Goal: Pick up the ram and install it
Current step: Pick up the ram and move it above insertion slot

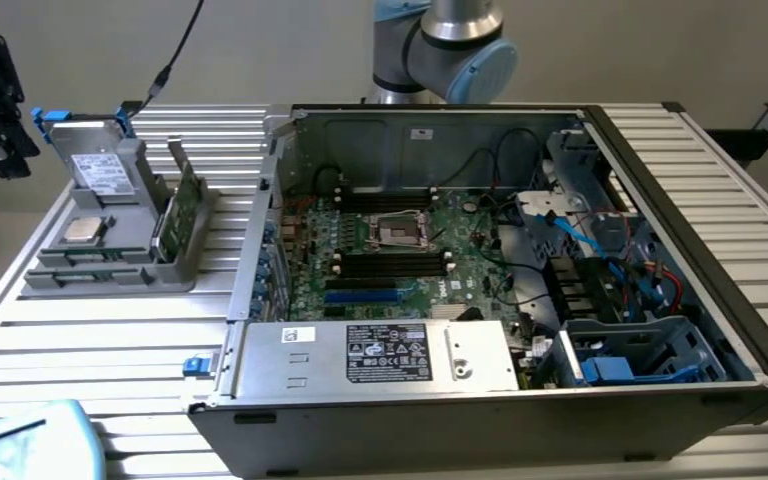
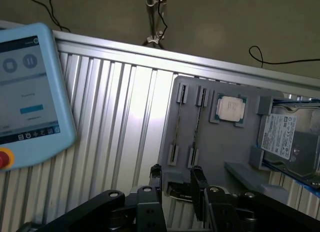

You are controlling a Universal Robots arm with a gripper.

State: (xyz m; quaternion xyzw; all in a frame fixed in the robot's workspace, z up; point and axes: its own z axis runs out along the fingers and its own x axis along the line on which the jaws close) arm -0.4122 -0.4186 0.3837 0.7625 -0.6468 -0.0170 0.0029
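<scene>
The pincer point(image 2: 176, 174) hangs above the table point(image 1: 104, 340) at the end of the grey tray point(image 2: 220, 147) where the two narrow slots run. Its two black fingers point(image 2: 156, 176) stand well apart, with nothing between them but the tray's edge, a dark part on it and the slats below. It holds nothing.

In the exterior view the ram point(image 1: 181, 215) stands on edge in the tray (green, thin and upright), in the two narrow slots along its front. The computer case point(image 1: 744, 330) lies open on the table, its main board point(image 1: 398, 245) bare. Beside the ram in the tray lie the silver processor point(image 2: 231, 109) and the drive point(image 2: 280, 137) with its white label. A blue-framed control tablet point(image 2: 30, 91) rests on the table, well apart from the tray.
</scene>
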